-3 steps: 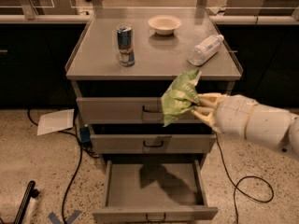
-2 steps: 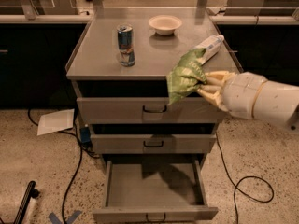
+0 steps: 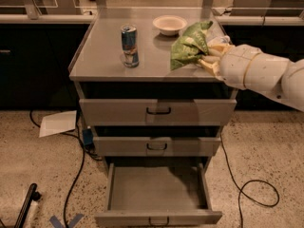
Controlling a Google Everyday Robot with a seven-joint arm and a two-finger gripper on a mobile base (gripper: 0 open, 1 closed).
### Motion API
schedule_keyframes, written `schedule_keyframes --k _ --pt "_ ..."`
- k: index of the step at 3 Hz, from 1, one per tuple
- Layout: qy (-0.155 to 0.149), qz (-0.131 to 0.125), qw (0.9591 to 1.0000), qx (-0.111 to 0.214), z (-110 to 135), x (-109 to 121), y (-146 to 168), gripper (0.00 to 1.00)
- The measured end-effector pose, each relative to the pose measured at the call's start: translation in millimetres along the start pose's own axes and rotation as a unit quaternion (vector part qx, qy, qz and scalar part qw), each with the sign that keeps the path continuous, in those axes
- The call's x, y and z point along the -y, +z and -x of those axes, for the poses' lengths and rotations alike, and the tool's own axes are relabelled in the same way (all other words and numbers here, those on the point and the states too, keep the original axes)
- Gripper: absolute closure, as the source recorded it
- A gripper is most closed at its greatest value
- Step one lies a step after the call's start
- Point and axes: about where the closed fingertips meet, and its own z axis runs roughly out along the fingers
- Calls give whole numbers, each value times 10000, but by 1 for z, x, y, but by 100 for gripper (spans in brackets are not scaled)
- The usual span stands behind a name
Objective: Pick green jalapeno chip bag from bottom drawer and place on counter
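Note:
The green jalapeno chip bag (image 3: 189, 45) is crinkled green foil, held over the right part of the counter (image 3: 104, 56). My gripper (image 3: 207, 57) reaches in from the right on a white arm and is shut on the bag's right edge. I cannot tell whether the bag rests on the counter or hangs just above it. The bottom drawer (image 3: 156, 189) is pulled open below and shows a bare inside. The clear water bottle is hidden behind the bag and my arm.
A blue drink can (image 3: 129, 46) stands at the counter's left middle. A small white bowl (image 3: 169, 24) sits at the back. Two upper drawers (image 3: 158, 111) are closed. Cables (image 3: 251, 189) and a white sheet of paper (image 3: 58, 124) lie on the speckled floor.
My gripper has lifted the bag from in front of the top drawer up and over the counter's right side.

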Motion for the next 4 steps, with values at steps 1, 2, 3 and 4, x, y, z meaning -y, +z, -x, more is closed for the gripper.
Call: schedule_keyframes --k 1,2,3,4 --pt "110 -252 9996 -39 -6 15 34 100" --pt "205 -439 9987 -146 -14 22 67 100" --pt "271 -678 9970 -236 -11 17 95 100" --pt "440 -874 9947 -313 -18 17 112 100"
